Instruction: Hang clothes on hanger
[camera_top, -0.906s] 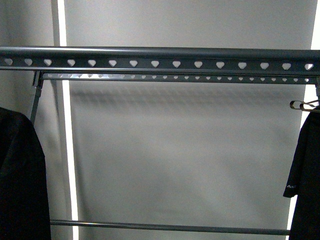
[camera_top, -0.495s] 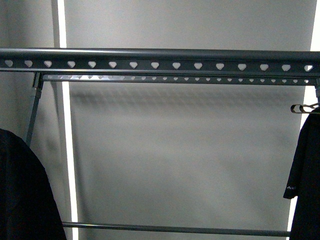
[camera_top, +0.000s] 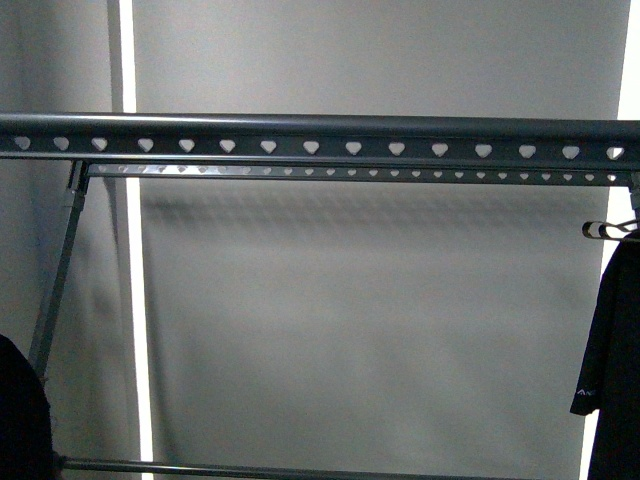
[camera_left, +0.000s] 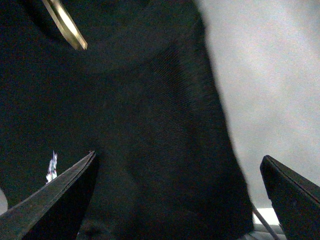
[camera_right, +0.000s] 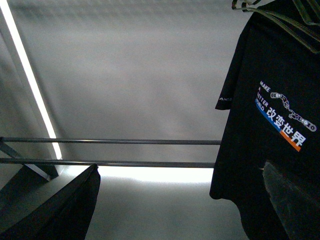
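Note:
The hanger's top rail (camera_top: 320, 146) with heart-shaped holes spans the front view; a slanted leg (camera_top: 55, 290) drops at its left. The clothes (camera_right: 272, 125), a black T-shirt with a white arm graphic, lettering and a blue-orange stripe, hang from a wire hook (camera_top: 605, 230) at the rack's right end, also seen as the clothes (camera_top: 612, 360) at the front view's right edge. My right gripper (camera_right: 180, 205) is open, its one finger (camera_right: 295, 200) in front of the shirt's hem. My left gripper (camera_left: 175, 200) is open, facing plain black cloth (camera_left: 125, 125). Neither arm shows in the front view.
Another black garment (camera_top: 20, 420) fills the front view's lower left corner. Two lower rack bars (camera_right: 110, 141) run across behind the right gripper. A brass-coloured strip (camera_left: 65, 22) lies against the black cloth. A grey wall with a bright vertical light strip (camera_top: 128, 300) stands behind the rack.
In the front view the top rail sits a little lower. The black garment at the left has sunk from mid-height to the bottom corner, baring the slanted leg.

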